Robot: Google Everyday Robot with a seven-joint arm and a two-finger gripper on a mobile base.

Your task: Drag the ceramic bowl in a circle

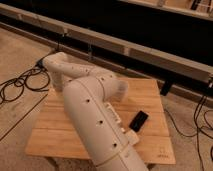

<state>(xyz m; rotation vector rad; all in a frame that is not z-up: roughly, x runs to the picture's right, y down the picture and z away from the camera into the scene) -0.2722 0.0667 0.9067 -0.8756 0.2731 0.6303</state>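
Likely mid-drag: the bulky white robot arm (95, 120) leans over the pale wooden tabletop (150, 95).
Beneath it hide the pincer, pinched narrow, and the ceramic bowl; the next arc must miss the flat black rectangular slab (138, 120).

Wooden table (50, 131), flat black object (138, 121) on top

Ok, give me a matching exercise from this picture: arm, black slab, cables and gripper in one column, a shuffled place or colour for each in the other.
1 arm
2 black slab
3 cables
4 gripper

a on the floor, left of the table
b white
c out of sight behind the arm
d flat on the table

Pairs: 1-b, 2-d, 3-a, 4-c
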